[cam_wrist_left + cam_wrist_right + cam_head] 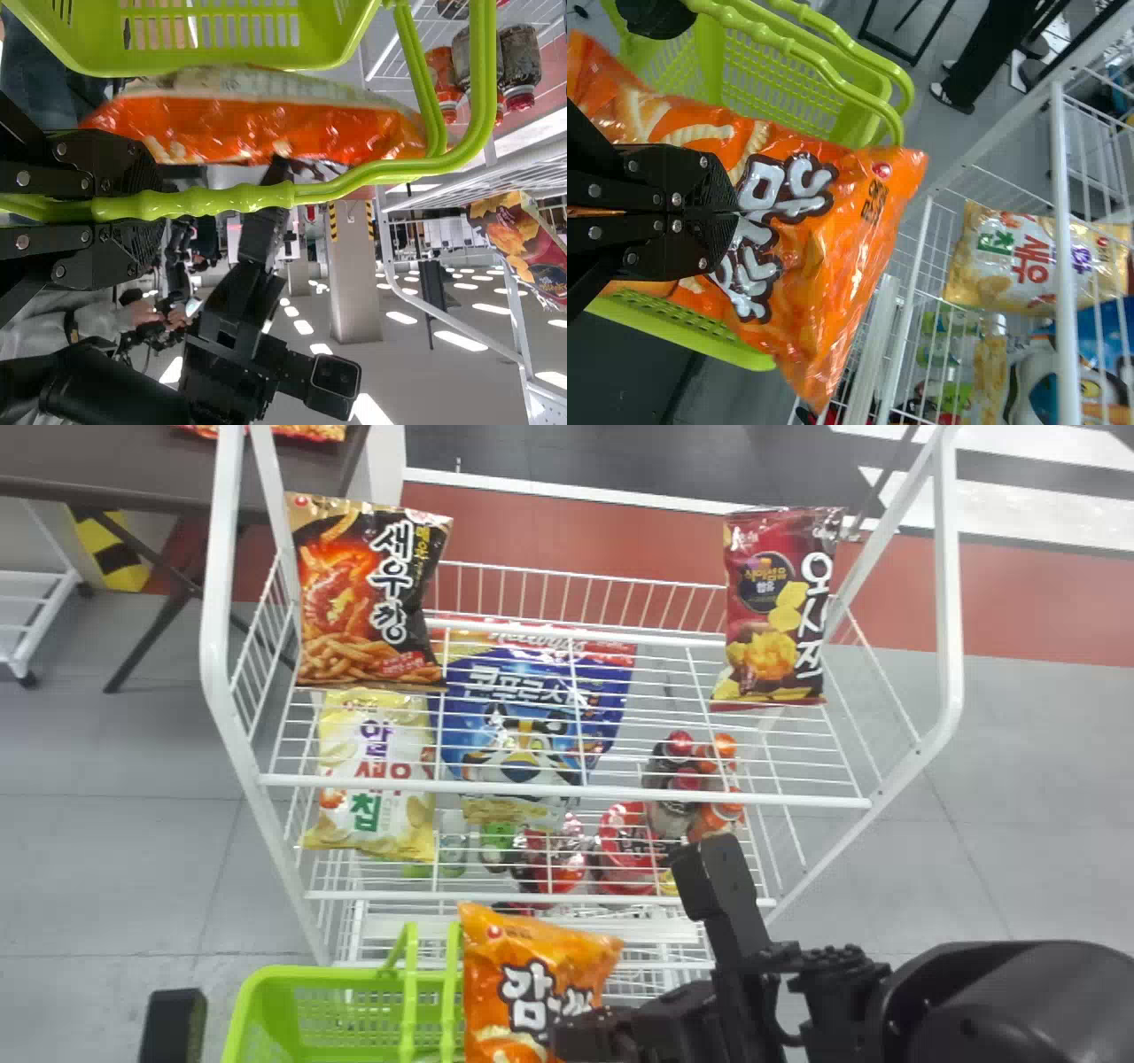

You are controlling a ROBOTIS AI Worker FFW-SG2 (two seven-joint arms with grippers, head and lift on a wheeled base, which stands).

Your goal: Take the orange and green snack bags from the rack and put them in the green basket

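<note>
I have the orange bag [524,979] pinched in my right gripper [576,1035], up beside the handle [239,197] of the basket [266,981]; its lower end may be over the rim, hard to judge. My left gripper [173,1026] is closed round that handle.

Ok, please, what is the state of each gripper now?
Left gripper: closed, holding the basket handle.
Right gripper: closed, holding the orange bag.
</note>
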